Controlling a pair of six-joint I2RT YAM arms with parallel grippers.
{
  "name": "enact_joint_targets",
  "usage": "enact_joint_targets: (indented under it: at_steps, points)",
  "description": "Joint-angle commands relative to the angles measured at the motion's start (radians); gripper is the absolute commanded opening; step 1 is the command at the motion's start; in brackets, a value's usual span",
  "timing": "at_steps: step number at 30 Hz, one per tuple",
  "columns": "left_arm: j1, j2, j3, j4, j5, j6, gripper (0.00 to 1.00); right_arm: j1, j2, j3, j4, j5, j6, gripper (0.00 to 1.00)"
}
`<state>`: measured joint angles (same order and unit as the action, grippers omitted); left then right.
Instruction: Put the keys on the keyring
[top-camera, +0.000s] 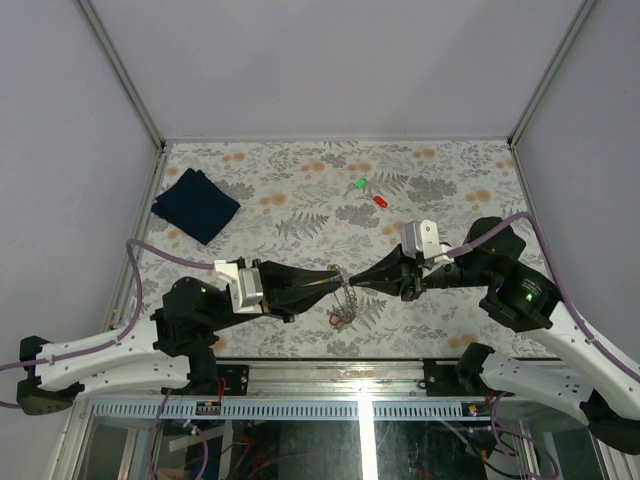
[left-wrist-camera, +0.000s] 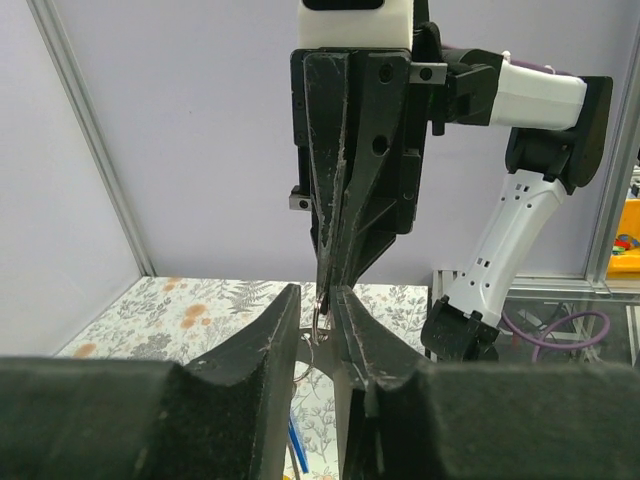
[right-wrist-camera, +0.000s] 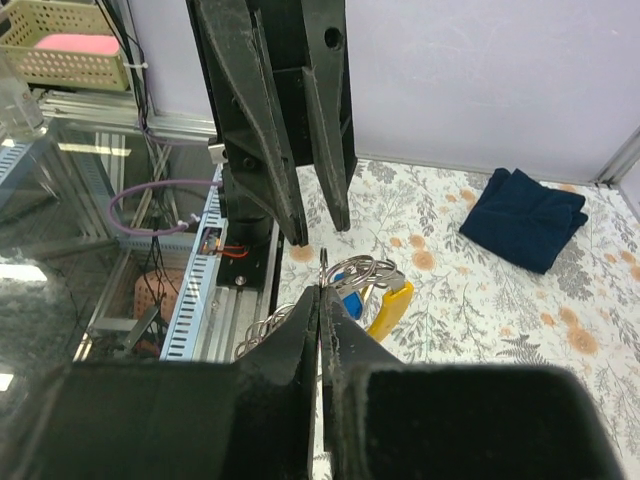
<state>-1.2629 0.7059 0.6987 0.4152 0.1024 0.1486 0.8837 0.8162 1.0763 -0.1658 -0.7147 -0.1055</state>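
My two grippers meet tip to tip above the table's near middle. My right gripper (top-camera: 353, 283) (right-wrist-camera: 322, 288) is shut on the thin silvery keyring (right-wrist-camera: 325, 264) (left-wrist-camera: 322, 303), gripping it edge-on. Smaller rings carrying a blue key (right-wrist-camera: 349, 296) and a yellow key (right-wrist-camera: 392, 306) hang from it, and a chain (right-wrist-camera: 262, 327) dangles below (top-camera: 346, 303). My left gripper (top-camera: 337, 282) (left-wrist-camera: 320, 292) stands open with its fingers a little apart on either side of the ring. A green key (top-camera: 361, 184) and a red key (top-camera: 380, 200) lie loose on the table farther back.
A dark blue folded cloth (top-camera: 195, 205) (right-wrist-camera: 525, 215) lies at the back left of the floral table. Grey walls with metal posts (top-camera: 125, 75) enclose the table. The aluminium rail (top-camera: 330, 362) runs along the near edge just below the grippers.
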Motion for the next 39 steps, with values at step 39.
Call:
enact_joint_targets:
  at_steps: [39]
  points:
    - [0.000,-0.010,0.038,-0.062,-0.034,0.012,0.00,0.003,-0.022,0.049,-0.009,0.022,-0.047,0.15]
